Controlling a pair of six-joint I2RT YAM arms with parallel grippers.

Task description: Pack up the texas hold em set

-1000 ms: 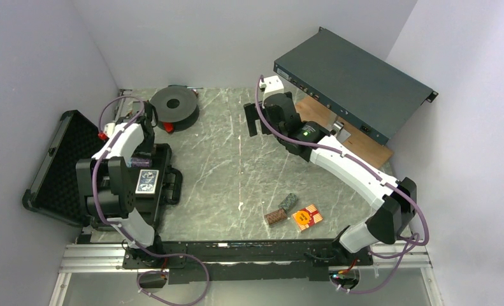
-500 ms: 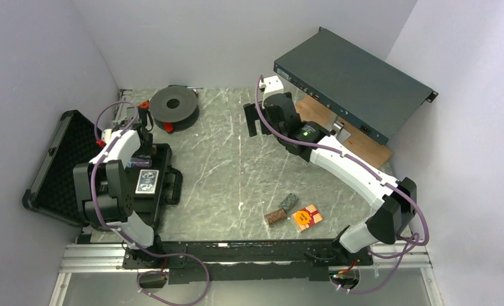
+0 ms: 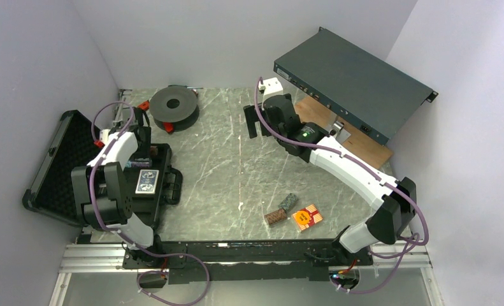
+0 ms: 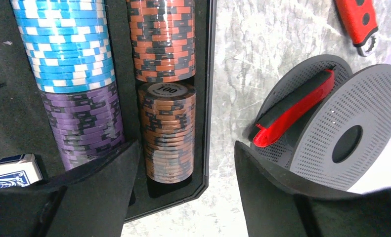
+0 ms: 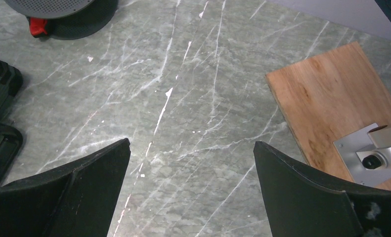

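Grey marbled counter (image 3: 223, 159) carries a black briefcase (image 3: 55, 159), open at the left with its foam-lined lid laid back. Left fingers (image 4: 104, 192) hang spread over its tray, one either side of a brown chip stack (image 4: 167, 133) lying in a slot, gripping nothing. Right fingers (image 5: 84, 187) gape wide above the counter. Near the right arm's base lie an orange card deck (image 3: 307, 217), a loose brown stack (image 3: 275, 217) and a green stack (image 3: 290, 202).
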